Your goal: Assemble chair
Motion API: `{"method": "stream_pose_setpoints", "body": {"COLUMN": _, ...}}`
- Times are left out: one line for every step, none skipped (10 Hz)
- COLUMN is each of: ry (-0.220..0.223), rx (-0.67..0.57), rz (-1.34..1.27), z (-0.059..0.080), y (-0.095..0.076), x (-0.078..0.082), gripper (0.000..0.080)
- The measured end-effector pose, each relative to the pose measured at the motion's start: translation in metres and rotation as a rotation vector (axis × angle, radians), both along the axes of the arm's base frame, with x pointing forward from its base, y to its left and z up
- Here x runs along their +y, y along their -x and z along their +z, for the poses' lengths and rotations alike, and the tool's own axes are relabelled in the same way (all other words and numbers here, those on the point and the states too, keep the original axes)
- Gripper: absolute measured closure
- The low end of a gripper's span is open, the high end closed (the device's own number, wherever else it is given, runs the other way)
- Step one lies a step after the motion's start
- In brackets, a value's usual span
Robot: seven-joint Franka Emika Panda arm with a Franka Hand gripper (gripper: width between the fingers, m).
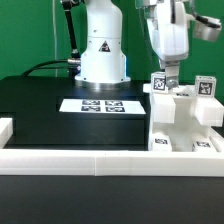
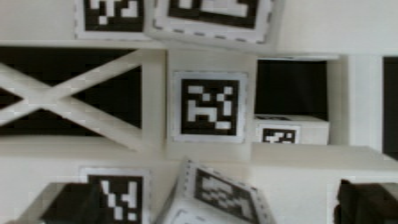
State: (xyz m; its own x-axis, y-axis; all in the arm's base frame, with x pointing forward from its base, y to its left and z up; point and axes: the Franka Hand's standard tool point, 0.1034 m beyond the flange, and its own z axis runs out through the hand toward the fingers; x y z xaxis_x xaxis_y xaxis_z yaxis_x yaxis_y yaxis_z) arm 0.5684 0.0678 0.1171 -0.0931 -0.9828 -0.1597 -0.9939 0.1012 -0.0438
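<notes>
Jaws over chair (tagged white parts)

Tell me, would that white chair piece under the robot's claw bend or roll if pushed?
Probably neither. The chair piece looks like thick, blocky plastic, so likely stiff. Its flat faces suggest sliding across the black table, not rolling. The gripper hangs just above it.

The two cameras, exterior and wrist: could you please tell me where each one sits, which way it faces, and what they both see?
Exterior view: sits off the arm, low beyond the white rail, facing across the black table at the robot base; the arm and gripper show above the chair parts.
Wrist view: rides on the wrist, looking closely down on the tagged white chair parts; the jaw tips are visible at the bottom corners.
Shared: both see the tagged chair parts.
</notes>
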Motion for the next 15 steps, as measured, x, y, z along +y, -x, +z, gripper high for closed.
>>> {"method": "stream_pose_setpoints", "body": {"ry": 0.009, "rx": -0.023, "rz": 0.125, "z": 0.0002, "y": -0.0009, "x": -0.0006, "gripper": 0.0151}}
{"method": "stream_pose_setpoints", "body": {"ry": 0.013, "rx": -0.033, "rz": 0.190, "z": 0.0001, "y": -0.0008, "x": -0.0006, "gripper": 0.0151}}
{"method": "stream_pose_setpoints", "body": {"ry": 0.016, "rx": -0.042, "rz": 0.245, "z": 0.0001, "y": -0.0008, "x": -0.0006, "gripper": 0.0150}}
{"method": "stream_pose_setpoints", "body": {"ry": 0.022, "rx": -0.055, "rz": 0.333, "z": 0.0001, "y": -0.0008, "x": -0.0007, "gripper": 0.0150}}
{"method": "stream_pose_setpoints", "body": {"ry": 0.027, "rx": -0.069, "rz": 0.417, "z": 0.0001, "y": -0.0008, "x": -0.0008, "gripper": 0.0150}}
{"method": "stream_pose_setpoints", "body": {"ry": 0.036, "rx": -0.076, "rz": 0.516, "z": -0.0002, "y": 0.0001, "x": -0.0014, "gripper": 0.0150}}
{"method": "stream_pose_setpoints", "body": {"ry": 0.057, "rx": -0.077, "rz": 0.646, "z": -0.0006, "y": 0.0012, "x": -0.0037, "gripper": 0.0150}}
{"method": "stream_pose_setpoints", "body": {"ry": 0.075, "rx": -0.079, "rz": 0.762, "z": -0.0005, "y": 0.0017, "x": -0.0058, "gripper": 0.0150}}
{"method": "stream_pose_setpoints", "body": {"ry": 0.092, "rx": -0.083, "rz": 0.871, "z": 0.0000, "y": 0.0011, "x": -0.0078, "gripper": 0.0150}}
{"method": "stream_pose_setpoints", "body": {"ry": 0.104, "rx": -0.088, "rz": 0.947, "z": 0.0002, "y": 0.0009, "x": -0.0095, "gripper": 0.0150}}
{"method": "stream_pose_setpoints", "body": {"ry": 0.108, "rx": -0.091, "rz": 0.989, "z": 0.0002, "y": 0.0009, "x": -0.0099, "gripper": 0.0150}}
{"method": "stream_pose_setpoints", "body": {"ry": 0.119, "rx": -0.097, "rz": 1.095, "z": 0.0000, "y": 0.0012, "x": -0.0093, "gripper": 0.0150}}
{"method": "stream_pose_setpoints", "body": {"ry": 0.122, "rx": -0.100, "rz": 1.137, "z": 0.0000, "y": 0.0014, "x": -0.0077, "gripper": 0.0150}}
{"method": "stream_pose_setpoints", "body": {"ry": 0.123, "rx": -0.104, "rz": 1.160, "z": 0.0000, "y": 0.0012, "x": -0.0085, "gripper": 0.0150}}
{"method": "stream_pose_setpoints", "body": {"ry": 0.123, "rx": -0.104, "rz": 1.155, "z": 0.0000, "y": 0.0012, "x": -0.0084, "gripper": 0.0274}}
